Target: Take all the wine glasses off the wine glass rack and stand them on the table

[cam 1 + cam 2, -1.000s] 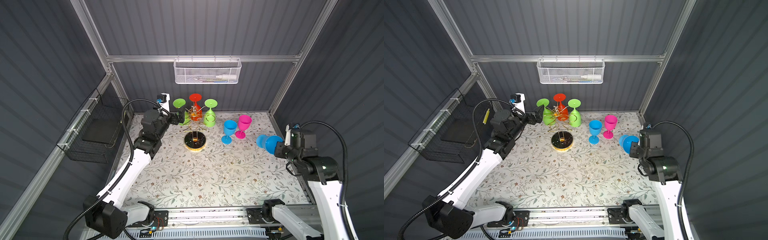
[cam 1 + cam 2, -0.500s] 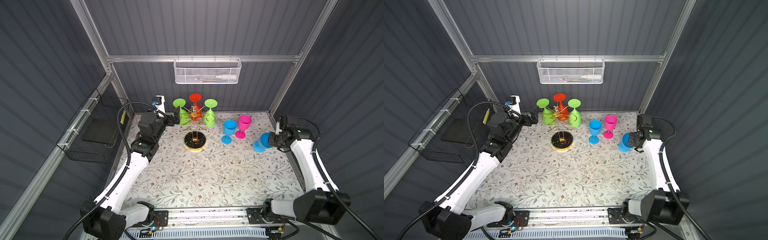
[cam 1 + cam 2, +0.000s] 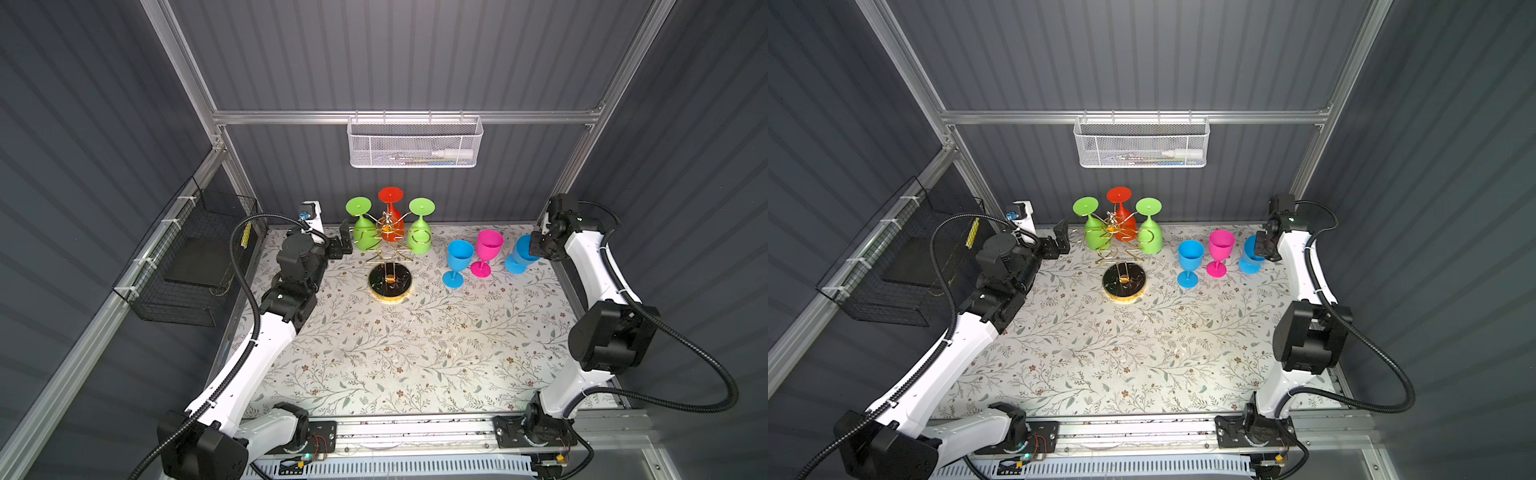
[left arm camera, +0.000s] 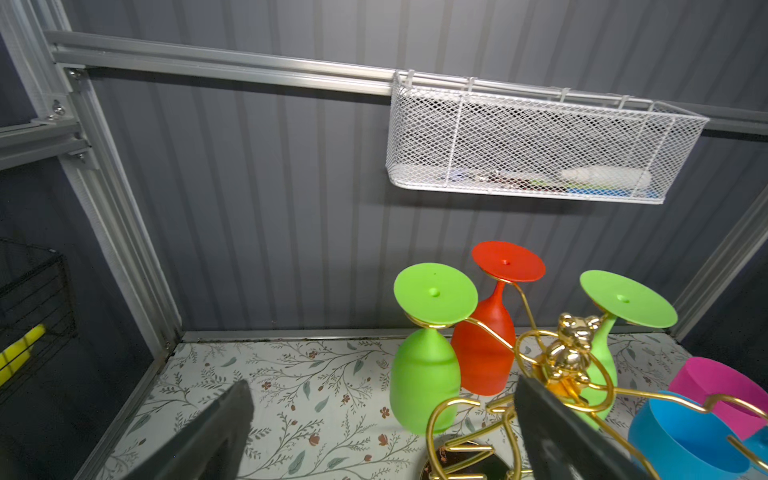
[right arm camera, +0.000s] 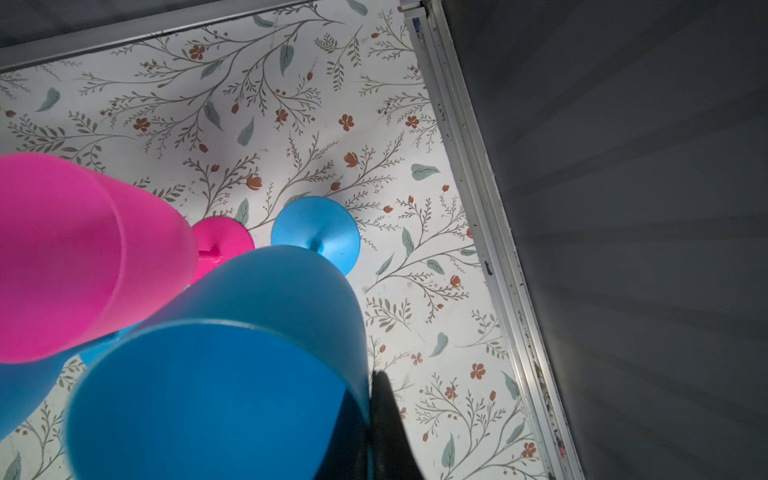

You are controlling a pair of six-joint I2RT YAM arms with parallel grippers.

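The right gripper (image 3: 537, 246) is closed on the bowl wall of a translucent blue plastic wine glass (image 3: 516, 258). One finger (image 5: 386, 419) is outside the bowl and the other shows as a dark shape through the wall. This glass is upright at the right rear of the floral-patterned table mat (image 3: 395, 353), just beside a pink plastic wine glass (image 3: 487, 248); I cannot tell whether its foot rests on the mat. The left gripper (image 3: 341, 246) is spread wide and holds nothing. It sits just beside a lime green plastic wine glass (image 3: 363, 232) without touching it, and in the left wrist view that glass shows ahead between its two dark fingers (image 4: 216, 432). The thin gold wire wine glass rack (image 3: 390, 282), on a round black gold-rimmed base, stands at the rear middle of the mat. Three glasses hang upside down from its ring-ended arms: that green one on the left, a red plastic wine glass (image 3: 390, 226) at the back and a second lime green plastic wine glass (image 3: 419, 239) on the right. A second blue plastic wine glass (image 3: 458, 257) stands upright between the rack and the pink one. A white mesh basket (image 3: 411, 145) hooked on the back rail holds a white tube (image 3: 451, 153) and small items too indistinct to name. A black wire basket (image 3: 178, 299) on the left wall holds a dark flat thing (image 3: 199, 262), with a yellow thing (image 3: 247, 235) at its wall. The left arm stretches diagonally from the front left to the rear, its wrist level and pointing at the rack. The right arm rises from the front right with its elbow high and its wrist bent down over the held glass.
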